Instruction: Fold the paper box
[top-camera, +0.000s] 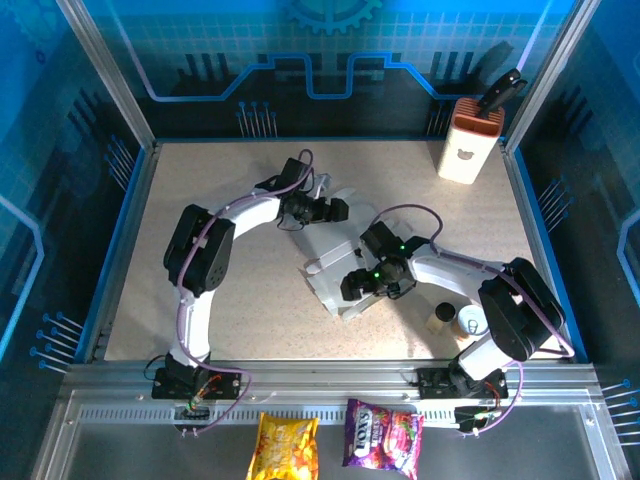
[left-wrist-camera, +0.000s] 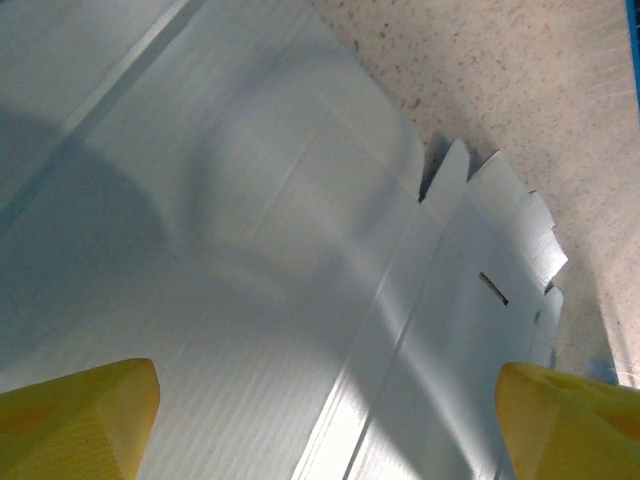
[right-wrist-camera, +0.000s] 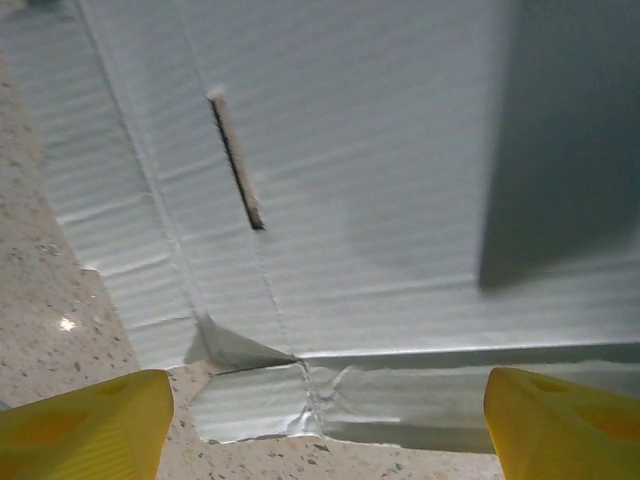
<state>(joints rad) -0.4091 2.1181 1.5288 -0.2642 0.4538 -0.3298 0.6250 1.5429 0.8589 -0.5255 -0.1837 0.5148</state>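
— Left gripper, from above?
— Spread at the far end of the paper box; right gripper spread at its near edge, open table off to the left.
— Wrist views?
— Left: box lies flat beneath. Right: its crumpled edge sits just ahead.

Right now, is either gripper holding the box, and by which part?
Nothing is held. The left gripper and right gripper both hang open over the box, with no flap or edge pinched.
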